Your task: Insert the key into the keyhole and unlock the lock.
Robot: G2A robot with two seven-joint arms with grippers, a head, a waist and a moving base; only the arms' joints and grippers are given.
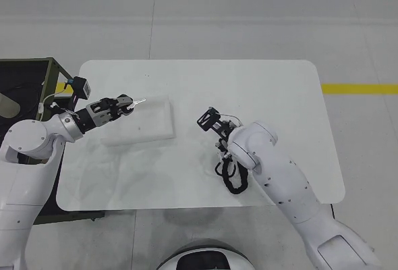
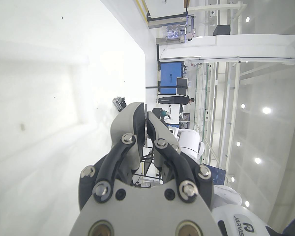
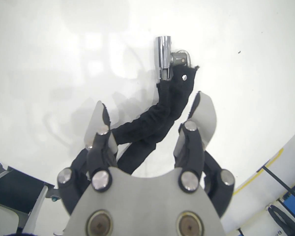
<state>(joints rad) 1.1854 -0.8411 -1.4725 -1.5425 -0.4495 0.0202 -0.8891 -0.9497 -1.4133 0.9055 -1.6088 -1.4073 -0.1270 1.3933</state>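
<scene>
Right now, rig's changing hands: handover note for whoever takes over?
Left gripper: shut on the key, held above the table, well apart from the chain lock.
Right gripper: open, over the chain lock, gripping nothing.
The chrome lock cylinder lies on the table.
Done: key picked up.
Left: steady the lock, insert the key, turn it.

White table, white block, dark cart

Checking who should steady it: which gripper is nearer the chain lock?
Right. The right gripper hangs open over the chain lock; the left gripper, holding the key, is far across the table.
</scene>
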